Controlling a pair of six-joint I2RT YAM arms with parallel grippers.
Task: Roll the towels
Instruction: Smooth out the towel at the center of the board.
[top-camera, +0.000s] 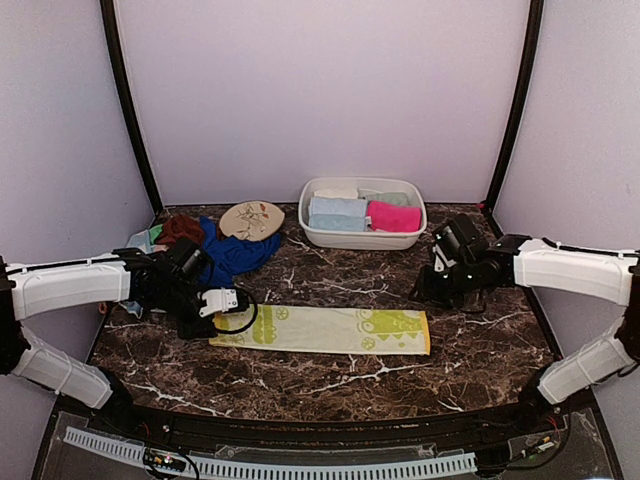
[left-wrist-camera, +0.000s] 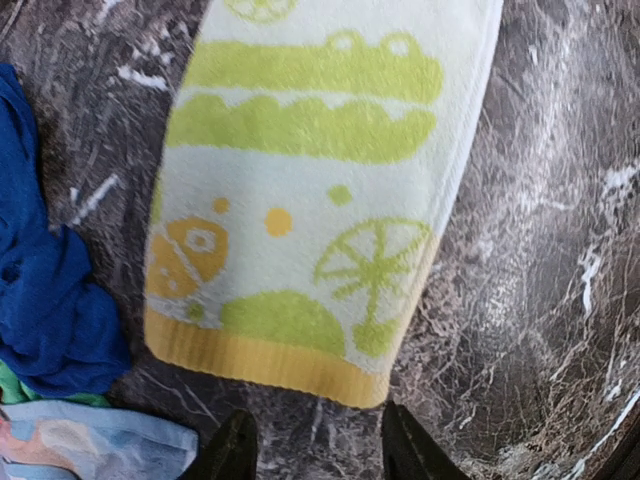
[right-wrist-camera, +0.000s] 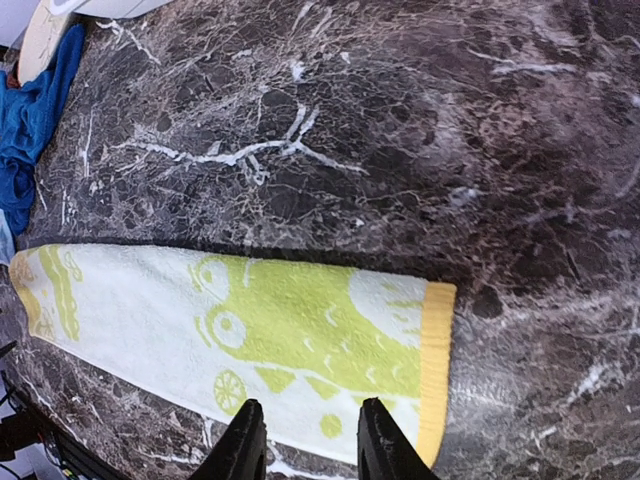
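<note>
I see the dark marble-patterned table (top-camera: 330, 375) carrying a yellow-green towel (top-camera: 320, 329), spread flat as a long strip across its near middle. At the back left a blue towel (top-camera: 235, 255) lies crumpled beside a brown towel (top-camera: 180, 228) and an oval floral disc (top-camera: 251, 220). A white basin (top-camera: 360, 240) sits back centre.

- Top external: fixed, high behind the near edge, looking over the whole dark veined marble tabletop (top-camera: 330, 385).
- Left wrist: close above the left end of the flat yellow-green patterned cloth towel (left-wrist-camera: 300, 200).
- Right wrist: close, slanting across its right end.
- Towel common to all.
</note>
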